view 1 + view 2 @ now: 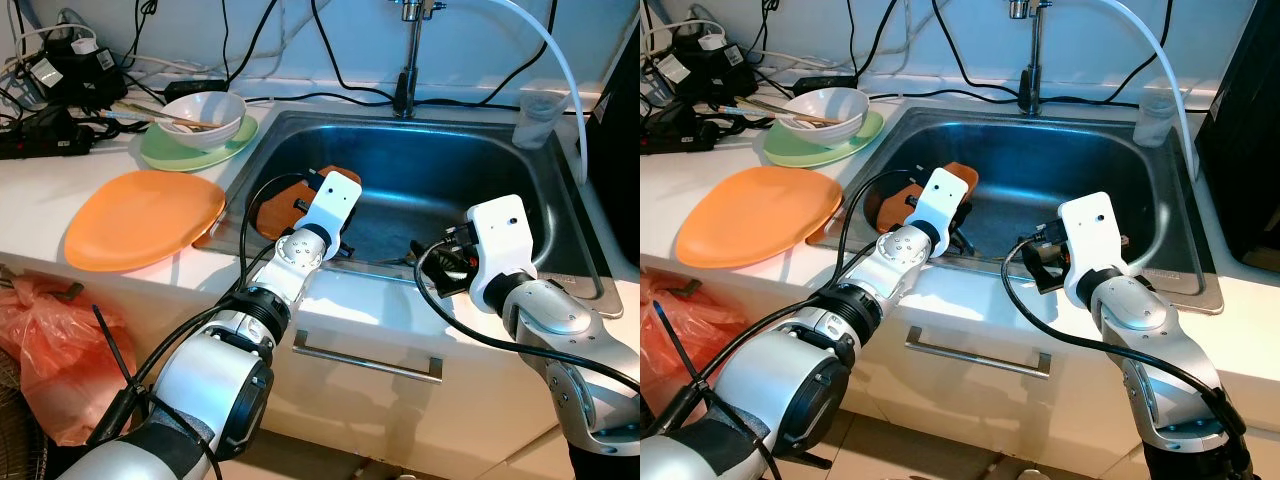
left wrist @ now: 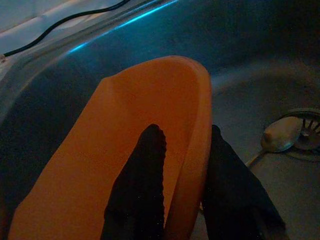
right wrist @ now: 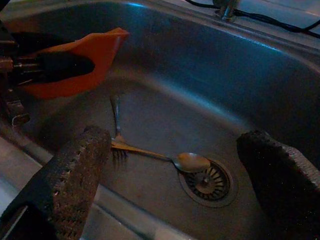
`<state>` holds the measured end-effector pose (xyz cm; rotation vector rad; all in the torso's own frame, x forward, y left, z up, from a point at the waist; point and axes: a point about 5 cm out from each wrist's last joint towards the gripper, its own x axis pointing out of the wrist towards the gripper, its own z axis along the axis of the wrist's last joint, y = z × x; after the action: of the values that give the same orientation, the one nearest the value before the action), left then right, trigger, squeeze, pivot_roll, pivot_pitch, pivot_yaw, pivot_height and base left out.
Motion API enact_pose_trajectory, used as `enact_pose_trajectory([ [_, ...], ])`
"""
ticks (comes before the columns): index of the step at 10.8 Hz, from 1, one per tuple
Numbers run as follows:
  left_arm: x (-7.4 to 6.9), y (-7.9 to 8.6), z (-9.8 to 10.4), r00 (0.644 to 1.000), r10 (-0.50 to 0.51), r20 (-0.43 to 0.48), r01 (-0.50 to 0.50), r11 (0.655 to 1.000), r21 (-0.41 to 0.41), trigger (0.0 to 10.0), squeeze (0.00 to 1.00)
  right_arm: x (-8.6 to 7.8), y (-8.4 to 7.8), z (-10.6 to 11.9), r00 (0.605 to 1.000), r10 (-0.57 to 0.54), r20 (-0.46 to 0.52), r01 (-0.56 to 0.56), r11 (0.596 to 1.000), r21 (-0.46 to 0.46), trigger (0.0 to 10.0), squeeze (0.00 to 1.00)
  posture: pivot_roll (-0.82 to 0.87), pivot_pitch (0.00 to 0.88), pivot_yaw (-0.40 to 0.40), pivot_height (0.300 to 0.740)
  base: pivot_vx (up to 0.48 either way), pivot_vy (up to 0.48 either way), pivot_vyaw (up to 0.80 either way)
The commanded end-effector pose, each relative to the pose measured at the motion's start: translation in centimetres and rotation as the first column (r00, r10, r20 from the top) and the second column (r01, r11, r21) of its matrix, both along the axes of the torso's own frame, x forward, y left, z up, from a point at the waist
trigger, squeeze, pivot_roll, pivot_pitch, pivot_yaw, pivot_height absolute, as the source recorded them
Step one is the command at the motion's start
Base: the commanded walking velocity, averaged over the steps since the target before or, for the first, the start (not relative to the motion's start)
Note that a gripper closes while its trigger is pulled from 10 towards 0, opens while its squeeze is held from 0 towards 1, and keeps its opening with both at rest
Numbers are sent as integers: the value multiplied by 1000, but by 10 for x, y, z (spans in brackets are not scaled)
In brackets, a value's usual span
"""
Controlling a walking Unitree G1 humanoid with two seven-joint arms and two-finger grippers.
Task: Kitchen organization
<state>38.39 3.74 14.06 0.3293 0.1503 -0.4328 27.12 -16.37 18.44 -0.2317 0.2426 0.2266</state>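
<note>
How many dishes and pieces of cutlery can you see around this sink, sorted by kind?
Orange plates: 2, one on the counter, one in the sink pinched at its rim by the left gripper fingers
Green plates: 1
White bowls: 1
Spoons: 1
Forks: 1
Clear cups: 1
Pairs of chopsticks: 1
Total: 8

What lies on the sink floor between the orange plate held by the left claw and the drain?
A fork and a spoon lie there, crossing each other, the spoon's bowl beside the drain; the right wrist view shows it.

Orange plate tilted in sink, pinched at rim by left pincer
</note>
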Motion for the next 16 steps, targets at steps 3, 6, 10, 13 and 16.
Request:
enact_pose_trajectory([
  [3,-2,17,-19,993,31,-109,-28,999,30,10000,1000,1,2,3,1000,2,9,-2,1000,5,10000,0,-236,0,95,740,0,0,0],
  [6,3,26,-13,994,60,-94,-55,997,46,10000,1000,1,5,4,1000,12,18,-12,1000,14,10000,0,-232,0,95,740,0,0,0],
  [10,9,31,1,995,92,-43,-89,994,56,10000,1000,3,6,4,1000,18,21,-19,1000,19,10000,0,-219,0,95,740,0,0,0],
  [13,20,45,23,989,142,47,-147,983,108,10000,1000,6,9,3,999,38,24,-38,999,27,10000,0,-186,0,87,740,0,0,0],
  [16,22,53,27,982,174,68,-180,977,110,10000,1000,11,11,3,999,42,33,-43,998,35,10000,0,-178,0,89,740,0,0,0],
])
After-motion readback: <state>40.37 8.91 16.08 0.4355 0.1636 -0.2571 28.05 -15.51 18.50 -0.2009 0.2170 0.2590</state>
